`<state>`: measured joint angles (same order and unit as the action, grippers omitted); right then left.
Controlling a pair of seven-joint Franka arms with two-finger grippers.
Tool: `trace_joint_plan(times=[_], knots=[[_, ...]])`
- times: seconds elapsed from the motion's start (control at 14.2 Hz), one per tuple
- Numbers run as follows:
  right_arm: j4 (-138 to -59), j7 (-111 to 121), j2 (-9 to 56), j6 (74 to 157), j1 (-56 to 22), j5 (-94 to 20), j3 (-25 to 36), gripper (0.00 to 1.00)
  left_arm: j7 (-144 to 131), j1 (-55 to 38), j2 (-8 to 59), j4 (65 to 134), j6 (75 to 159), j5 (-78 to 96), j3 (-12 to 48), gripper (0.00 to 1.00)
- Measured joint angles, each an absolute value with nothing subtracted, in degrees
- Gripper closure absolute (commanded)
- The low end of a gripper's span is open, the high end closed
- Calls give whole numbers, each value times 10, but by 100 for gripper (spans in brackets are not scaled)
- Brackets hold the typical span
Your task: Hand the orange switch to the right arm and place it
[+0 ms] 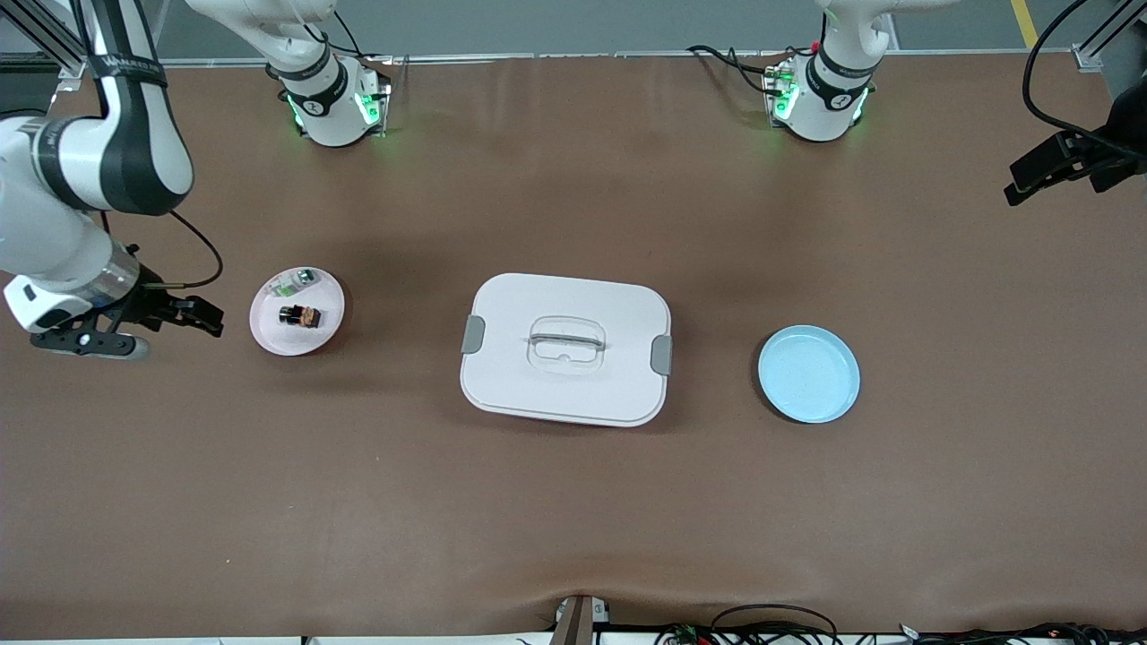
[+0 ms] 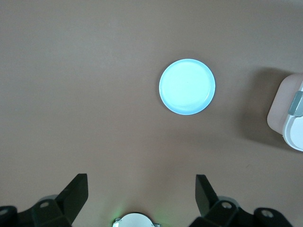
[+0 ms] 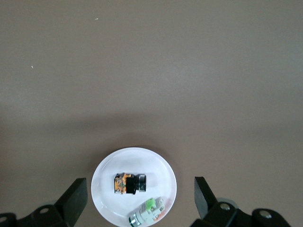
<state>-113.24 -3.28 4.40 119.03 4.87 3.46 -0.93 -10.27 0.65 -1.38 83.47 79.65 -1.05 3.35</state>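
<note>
The orange switch (image 1: pixel 300 315) (image 3: pixel 129 183), a small black block with an orange end, lies on its side on a small pale pink plate (image 1: pixel 269 336) (image 3: pixel 106 198). My right gripper (image 1: pixel 202 315) (image 3: pixel 140 198) hangs open and empty in the air, just off the plate's rim toward the right arm's end of the table. In the right wrist view the plate shows well below, between the two spread fingers (image 3: pixel 75 198). My left gripper (image 1: pixel 1030 175) (image 2: pixel 142 198) is open and empty, high over the left arm's end of the table.
A green-and-white part (image 1: pixel 296 282) (image 3: pixel 149 212) shares the pink plate with the switch. A white lidded box (image 1: pixel 566 349) (image 2: pixel 289 113) with grey clasps stands mid-table. An empty light blue plate (image 1: pixel 808 374) (image 2: pixel 187 86) lies beside it, toward the left arm's end.
</note>
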Motion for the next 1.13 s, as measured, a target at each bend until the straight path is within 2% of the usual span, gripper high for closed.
trace_joint_plan(times=[0.42,0.63,0.92,1.13], knots=[[-992,-33,40,995,49,17,-11,0,-103,7,-14,835,797,-10,33,0],[-935,-33,28,924,48,12,-13,0,-103,7,-14,834,797,-9,33,0],[-935,-33,-17,894,49,4,-11,0,-103,7,-14,834,797,-9,33,0],[-981,-33,-63,906,49,-6,-7,0,-103,7,-14,834,797,-9,33,0]])
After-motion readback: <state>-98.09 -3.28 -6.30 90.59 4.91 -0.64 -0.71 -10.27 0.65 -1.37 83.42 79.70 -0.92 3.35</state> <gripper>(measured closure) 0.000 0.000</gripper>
